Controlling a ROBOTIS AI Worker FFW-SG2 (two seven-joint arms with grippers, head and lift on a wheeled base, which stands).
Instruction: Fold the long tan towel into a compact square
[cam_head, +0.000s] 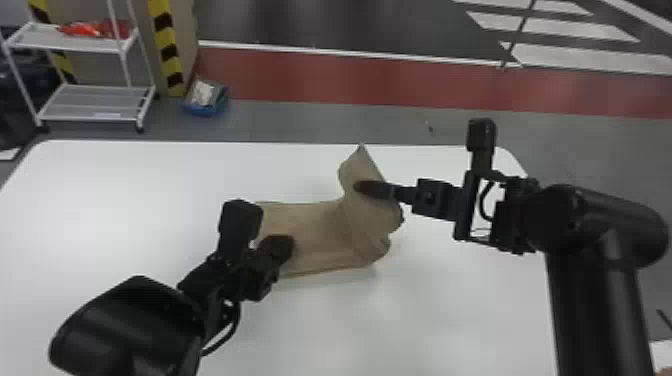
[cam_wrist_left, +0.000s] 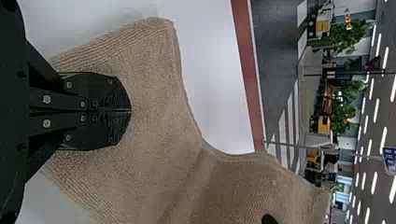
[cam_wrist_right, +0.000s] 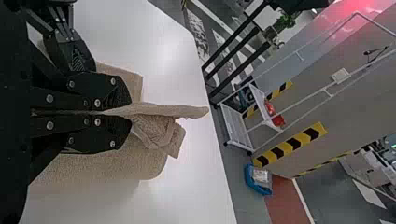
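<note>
on the table's (cam_head: 125, 200) left: left gripper (cam_head: 282, 246), angled forward and to the right, over the towel (cam_head: 320, 225)
left jaws: drawn together, no gap; cannot tell if they touch the towel
towel: mid-table, left part flat, right part raised and creased
right gripper (cam_head: 362, 187): in from the right, nearly level, pointing left
right jaws: narrow, pinching the towel's raised part

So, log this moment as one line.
Tan cloth towel: right part lifted | black right end effector: shut on it | black left end effector: shut, over it
</note>
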